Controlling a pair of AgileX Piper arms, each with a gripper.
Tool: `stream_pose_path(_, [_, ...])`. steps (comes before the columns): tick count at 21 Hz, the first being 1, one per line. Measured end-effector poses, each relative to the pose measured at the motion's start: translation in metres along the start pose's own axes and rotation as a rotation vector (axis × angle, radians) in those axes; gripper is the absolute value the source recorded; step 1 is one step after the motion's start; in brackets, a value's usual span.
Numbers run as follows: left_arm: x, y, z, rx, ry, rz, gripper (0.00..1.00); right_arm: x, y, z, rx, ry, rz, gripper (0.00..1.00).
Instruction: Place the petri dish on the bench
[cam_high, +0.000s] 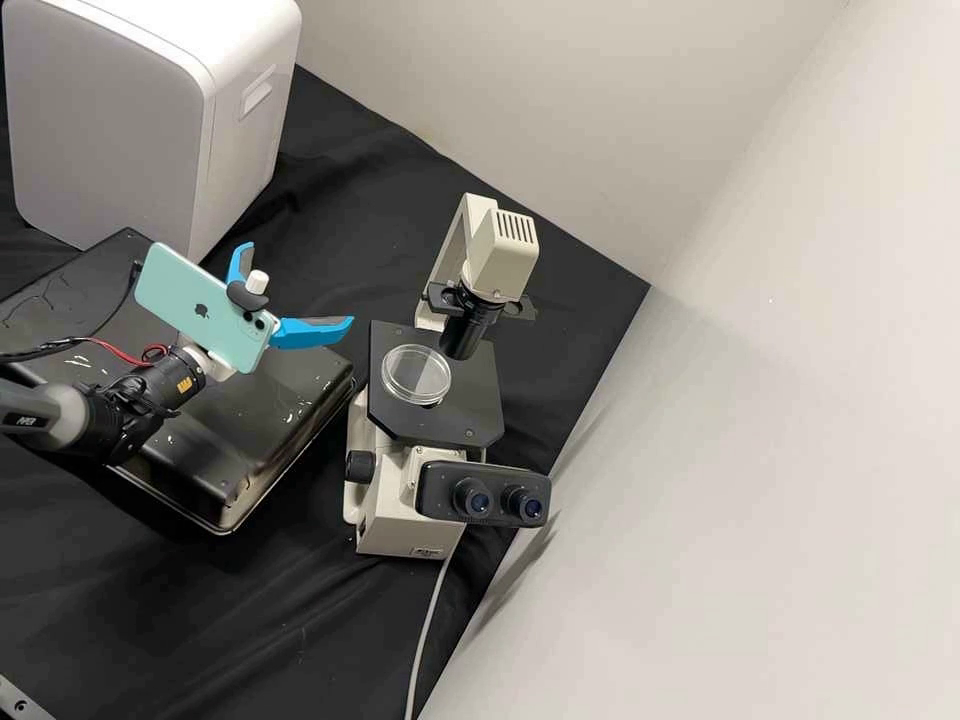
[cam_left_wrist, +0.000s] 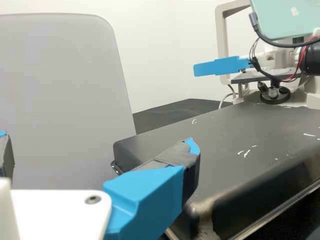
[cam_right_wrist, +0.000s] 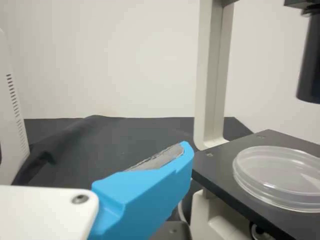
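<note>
**Petri dish is sitting on the microscope stage, not yet taken up**

You are looking at a clear, shallow, round dish lying flat on the black stage of the microscope. It is just left of the centre of the high view, close beside the dark condenser barrel that is hanging over the stage. Your right gripper is hovering further left, near the stage's left edge and apart from the dish. Its two blue fingers are spreading wide and are holding nothing. In the right wrist view one finger is pointing towards the dish. Your left gripper is sitting low near a corner of the scuffed black case, jaws wide apart and empty.

Expect the dish to be light, stiff and slick. It probably has a loose lid, and it may crack or pop free if you are squeezing hard. The best hold, as I judge it, is across the rim on opposite sides of the low wall, coming in from the side away from the condenser. Open black bench is lying at lower left for setting it down.
</note>
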Motion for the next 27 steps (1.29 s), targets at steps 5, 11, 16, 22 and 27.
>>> stream_pose_path(5, [0.000, 0.0000, 0.000, 0.000, 0.000, 0.000, 1.00, -0.011, 0.005, 0.017, 0.010, -0.048, 0.026, 1.00])
stream_pose_path(11, [0.000, 0.0000, 0.000, 0.000, 0.000, 0.000, 1.00, -0.023, 0.011, 0.034, 0.016, -0.081, 0.049, 1.00])
stream_pose_path(16, [0.000, 0.0001, -0.001, 0.000, 0.005, 0.001, 1.00, -0.024, 0.020, 0.044, 0.008, -0.086, 0.092, 1.00])
stream_pose_path(22, [0.001, -0.0001, -0.002, 0.001, 0.013, 0.000, 1.00, -0.020, 0.026, 0.059, -0.007, -0.111, 0.109, 1.00])
stream_pose_path(27, [0.002, -0.0001, -0.004, 0.003, 0.031, 0.000, 1.00, -0.017, 0.036, 0.066, 0.006, -0.126, 0.140, 1.00])
